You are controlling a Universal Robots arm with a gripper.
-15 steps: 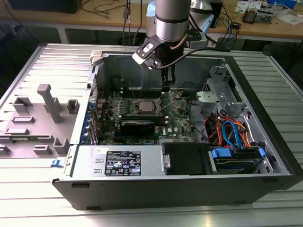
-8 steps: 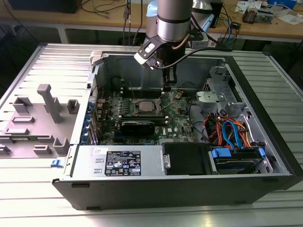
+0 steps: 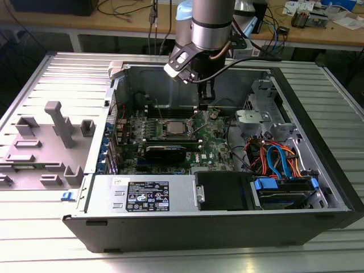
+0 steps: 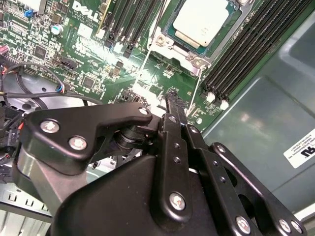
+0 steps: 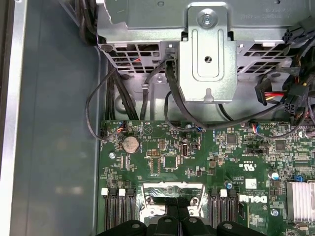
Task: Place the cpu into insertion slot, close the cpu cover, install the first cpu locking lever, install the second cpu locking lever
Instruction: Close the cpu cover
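The cpu (image 4: 202, 20) lies flat in the insertion slot (image 4: 158, 42), its silver-grey top facing up; in the exterior view the cpu (image 3: 173, 126) sits mid-board. The cpu cover (image 4: 183, 49) rests as a thin silvery frame around the chip. Two thin wire levers (image 4: 141, 69) (image 4: 197, 91) slant away from the socket's corners, unlatched. My gripper (image 4: 171, 98) hangs shut just above the board between the lever ends, a short way from the socket, with nothing seen between its fingers. The gripper (image 3: 206, 101) stands to the exterior view's right of the chip, and in the first wrist view the socket frame (image 5: 170, 194) shows just beyond the fingertips.
Long black memory slots (image 4: 246, 54) flank the socket. A black card (image 3: 165, 152) lies in front of it. The drive cage (image 5: 206, 44) with cables (image 3: 273, 159) fills the exterior view's right of the case. A grey plastic fixture (image 3: 54, 131) stands outside, on the left.
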